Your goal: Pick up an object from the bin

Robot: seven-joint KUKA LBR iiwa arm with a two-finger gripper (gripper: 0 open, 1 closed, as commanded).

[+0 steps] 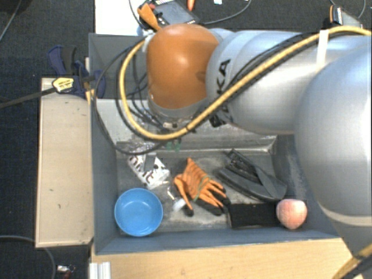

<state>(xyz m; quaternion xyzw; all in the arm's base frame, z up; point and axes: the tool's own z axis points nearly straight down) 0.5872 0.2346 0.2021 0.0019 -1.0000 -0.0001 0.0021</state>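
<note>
Below the arm's wrist, a crumpled black-and-white patterned packet (148, 168) lies on the bin floor at the left. Right of it is an orange and black work glove (200, 188), with a small white piece (176, 200) at its left edge. A round blue bowl (138, 212) stands upright in the bin's near left corner.
A black stapler-like tool (251, 176) lies right of the glove. A black rectangular block (251, 215) and a pinkish apple-like ball (291, 213) sit by the near wall. The arm with its orange cover and cables spans the bin's far half from the right.
</note>
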